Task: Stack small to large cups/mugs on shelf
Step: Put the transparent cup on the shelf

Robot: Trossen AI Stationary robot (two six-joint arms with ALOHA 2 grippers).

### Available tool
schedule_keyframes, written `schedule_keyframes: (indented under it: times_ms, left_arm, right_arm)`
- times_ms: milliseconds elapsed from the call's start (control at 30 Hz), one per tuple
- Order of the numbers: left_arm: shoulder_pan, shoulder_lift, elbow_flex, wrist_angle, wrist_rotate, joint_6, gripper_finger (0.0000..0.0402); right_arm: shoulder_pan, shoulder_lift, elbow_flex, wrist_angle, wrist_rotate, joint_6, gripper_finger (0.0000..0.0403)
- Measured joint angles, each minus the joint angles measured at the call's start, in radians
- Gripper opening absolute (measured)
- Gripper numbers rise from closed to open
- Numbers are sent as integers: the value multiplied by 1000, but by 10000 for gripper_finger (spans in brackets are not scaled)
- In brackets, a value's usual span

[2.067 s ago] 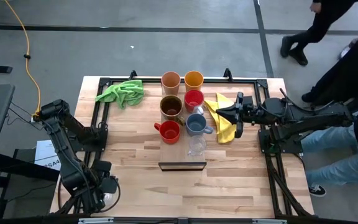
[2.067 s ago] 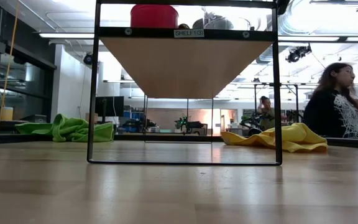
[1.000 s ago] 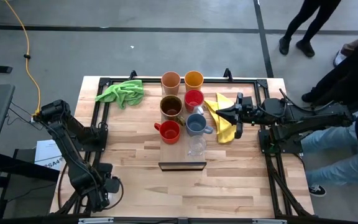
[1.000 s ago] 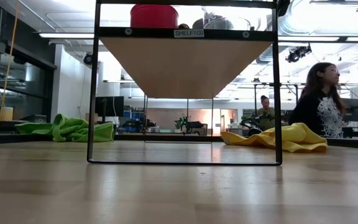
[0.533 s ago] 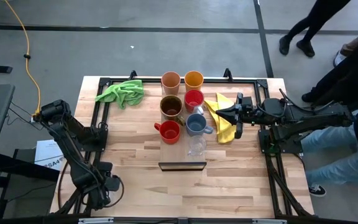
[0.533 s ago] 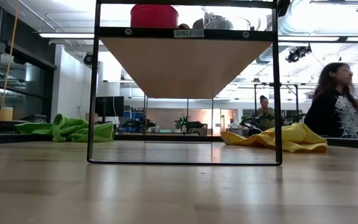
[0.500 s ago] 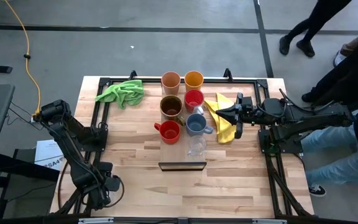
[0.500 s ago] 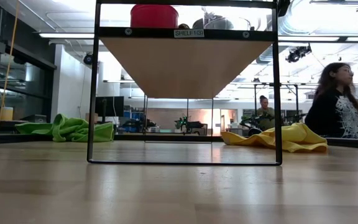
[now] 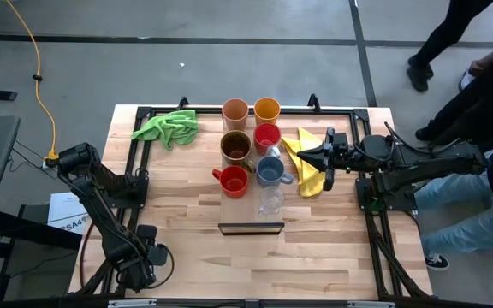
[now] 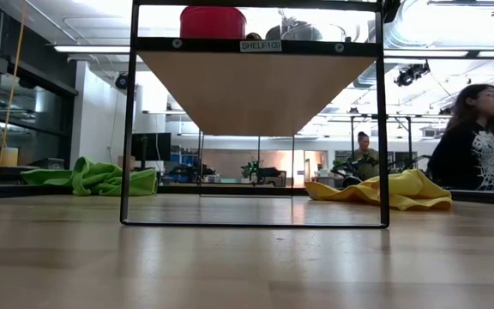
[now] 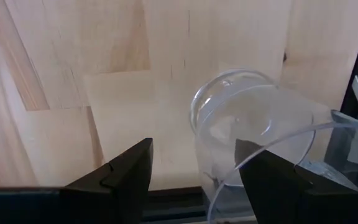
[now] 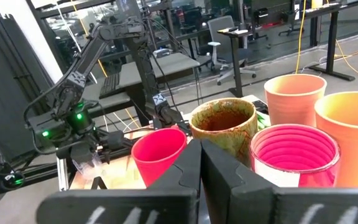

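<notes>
A clear glass is at the table's near left corner. My left gripper points down over it, open. One finger shows through the glass's wall, and the other stands outside, apart from it. On the raised shelf stand a peach tumbler, an orange tumbler, a brown mug, two red mugs, a grey-blue mug and a second clear glass. My right gripper waits level and shut, right of the shelf. My left gripper comes at the clear glass from above, with the glass's wall between its two fingers. Whether either finger touches the wall, I cannot tell.
A green cloth lies at the far left. A yellow cloth lies under my right gripper. Black frame rails run along the table's sides. People move beyond the table's far and right edges.
My left gripper has sunk a little toward the table at the near left corner, still pointing down and still open. My right arm has kept still. A person beyond the far right has walked on.
</notes>
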Motion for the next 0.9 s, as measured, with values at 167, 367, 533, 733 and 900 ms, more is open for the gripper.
schedule_keyframes:
  times_ms: [167, 367, 533, 733, 900]
  left_arm:
    - [0, 0, 0, -2, 4, -4, 206]
    - [0, 0, 0, -15, 24, -4, 127]
    - [0, 0, 5, -16, 26, -4, 58]
    - [0, -1, 29, -35, 11, 1, 8]
    - [1, -1, 30, -44, 8, 3, 3]
  right_arm:
    - [0, 0, 0, 0, 0, 0, 0]
    - [0, 0, 0, 0, 0, 3, 0]
    - [0, 0, 0, 0, 0, 9, 0]
    - [0, 0, 0, 0, 0, 8, 0]
    - [0, 0, 0, 0, 0, 9, 0]
